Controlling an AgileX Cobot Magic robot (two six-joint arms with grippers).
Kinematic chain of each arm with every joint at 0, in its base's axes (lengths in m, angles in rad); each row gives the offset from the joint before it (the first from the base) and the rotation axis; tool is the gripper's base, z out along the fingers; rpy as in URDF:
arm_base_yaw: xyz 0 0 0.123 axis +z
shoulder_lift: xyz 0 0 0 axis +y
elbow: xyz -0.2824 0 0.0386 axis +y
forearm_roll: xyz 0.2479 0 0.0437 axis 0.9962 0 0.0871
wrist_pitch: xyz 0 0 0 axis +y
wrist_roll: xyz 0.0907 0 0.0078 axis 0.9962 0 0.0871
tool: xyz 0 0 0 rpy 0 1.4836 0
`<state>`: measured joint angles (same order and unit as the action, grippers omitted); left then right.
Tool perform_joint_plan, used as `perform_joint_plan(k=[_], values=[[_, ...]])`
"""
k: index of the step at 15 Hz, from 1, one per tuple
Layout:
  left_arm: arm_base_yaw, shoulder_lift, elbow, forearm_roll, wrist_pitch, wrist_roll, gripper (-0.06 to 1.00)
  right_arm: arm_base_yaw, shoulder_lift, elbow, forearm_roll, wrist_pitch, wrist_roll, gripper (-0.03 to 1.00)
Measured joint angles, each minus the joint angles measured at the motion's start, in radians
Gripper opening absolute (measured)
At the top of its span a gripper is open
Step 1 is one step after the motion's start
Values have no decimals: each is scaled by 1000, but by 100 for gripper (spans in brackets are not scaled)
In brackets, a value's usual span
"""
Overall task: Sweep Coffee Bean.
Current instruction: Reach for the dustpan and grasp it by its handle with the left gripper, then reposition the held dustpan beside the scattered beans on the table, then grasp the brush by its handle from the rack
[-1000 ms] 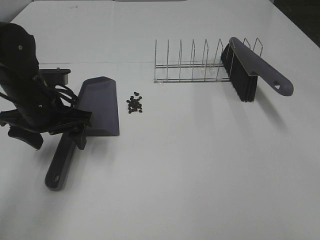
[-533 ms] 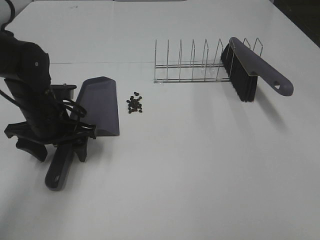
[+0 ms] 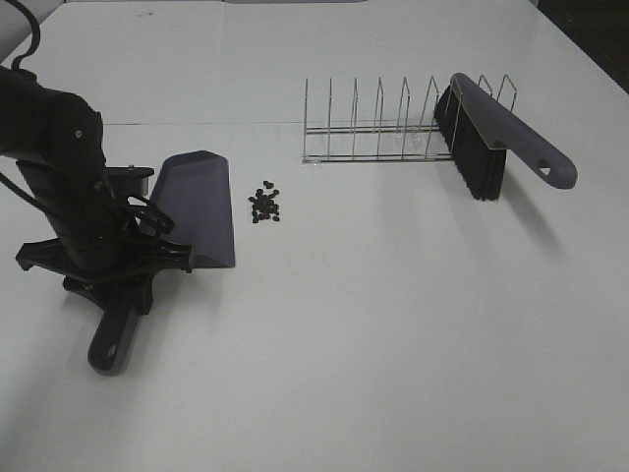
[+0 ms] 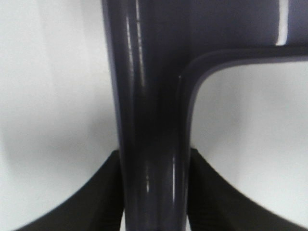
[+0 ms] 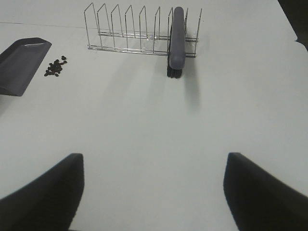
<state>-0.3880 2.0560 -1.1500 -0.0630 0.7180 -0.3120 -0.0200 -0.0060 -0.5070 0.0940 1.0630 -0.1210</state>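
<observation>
My left tool (image 3: 110, 290) straddled the dustpan (image 3: 197, 206) handle, grip unclear; my right tool (image 5: 154, 192) hung open; coffee beans (image 3: 264, 206) lay beside the dustpan

One dustpan (image 3: 200, 206), one brush (image 3: 503, 128), one rack (image 3: 366, 155), about a dozen coffee beans (image 3: 264, 206).

Left claw (image 3: 116, 293) hides dustpan (image 3: 197, 202) handle middle; wrist close-up blurred; right claw (image 5: 154, 159) cropped.

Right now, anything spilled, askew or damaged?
Coffee beans lie spilled in a loose cluster on the table beside the dustpan's blade. The brush sits tilted in the wire rack, handle jutting out. Nothing looks damaged.
</observation>
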Motion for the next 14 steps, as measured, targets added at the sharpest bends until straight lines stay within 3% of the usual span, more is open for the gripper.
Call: perform_joint_plan(k=[7,10,14], values=[[0,-23,0,3,5,-21,32,0,0,0,0,0,0,68],[0,-147,0,69,8,-60,32,0,0,0,0,0,0,68],[0,-159,0,85,13,-62,32,0,16,0,0,-1,0,68]])
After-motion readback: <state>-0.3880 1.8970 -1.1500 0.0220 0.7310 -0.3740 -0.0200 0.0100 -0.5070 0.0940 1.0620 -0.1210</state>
